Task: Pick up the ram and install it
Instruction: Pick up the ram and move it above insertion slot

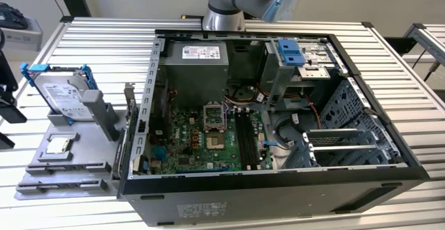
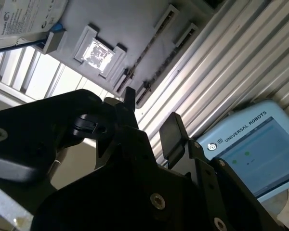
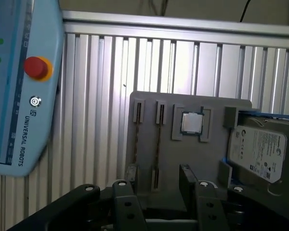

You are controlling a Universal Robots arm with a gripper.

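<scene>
The hand, released and empty, points toward the grey tray on the bench, where the ram lies slotted beside the processor.

The exterior view's top edge crops the arm, and the ram is a blurred sliver.

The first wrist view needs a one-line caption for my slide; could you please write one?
Open gripper facing the grey parts tray that holds the ram, a processor and a hard drive.
</scene>
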